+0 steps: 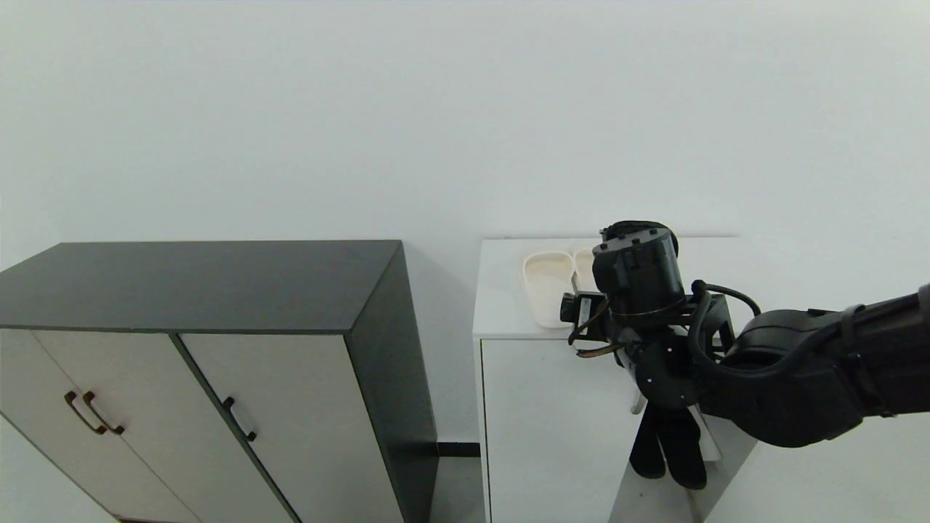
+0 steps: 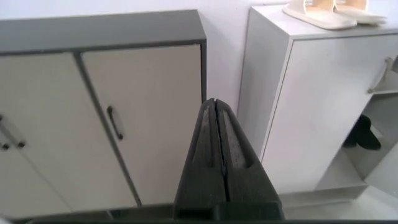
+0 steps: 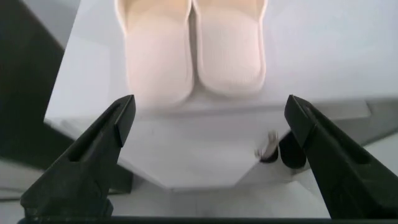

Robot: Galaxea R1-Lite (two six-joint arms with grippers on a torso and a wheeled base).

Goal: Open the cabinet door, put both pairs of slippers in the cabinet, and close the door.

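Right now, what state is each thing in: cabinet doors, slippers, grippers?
White cabinet door: open.
Dark-topped cabinet doors: shut.
Cream slippers: side by side on top of the white cabinet, not gripped.
Black slippers: inside the white cabinet.
Left gripper: shut, empty.
Right gripper: open, empty.

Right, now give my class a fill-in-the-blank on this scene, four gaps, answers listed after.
1. The cream slippers lie on ___ of the white cabinet.
2. The right gripper is ___.
3. The left gripper is ___.
4. The black slippers sit ___ the white cabinet.
Missing words: top; open; shut; inside.
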